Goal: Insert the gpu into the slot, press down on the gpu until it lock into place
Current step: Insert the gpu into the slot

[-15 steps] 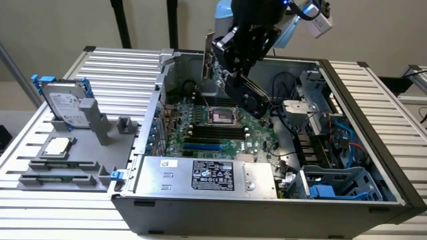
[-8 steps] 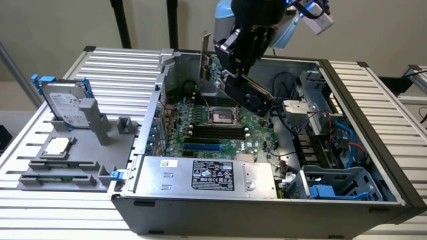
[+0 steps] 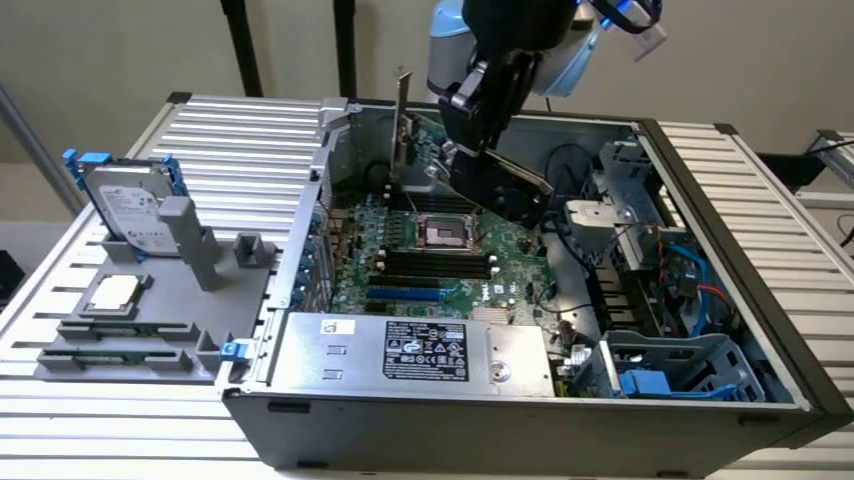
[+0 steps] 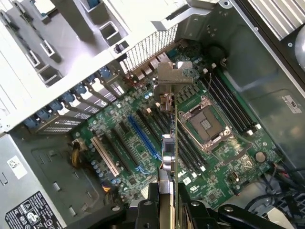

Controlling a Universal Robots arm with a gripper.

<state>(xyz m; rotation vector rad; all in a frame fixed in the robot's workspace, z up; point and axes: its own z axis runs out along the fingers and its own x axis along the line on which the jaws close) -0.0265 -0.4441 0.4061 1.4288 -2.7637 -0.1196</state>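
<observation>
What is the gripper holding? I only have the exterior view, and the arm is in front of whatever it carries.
Observer: In the wrist view the gripper is shut on the gpu, which shows edge-on.
Operator: Is the gpu in the slot yet?
Observer: No. The slot has nothing seated in it, and the gpu hangs apart from it.
Operator: Which way does the gpu point?
Observer: Its metal bracket is at the end away from the gripper, toward the perforated rear wall.
</observation>
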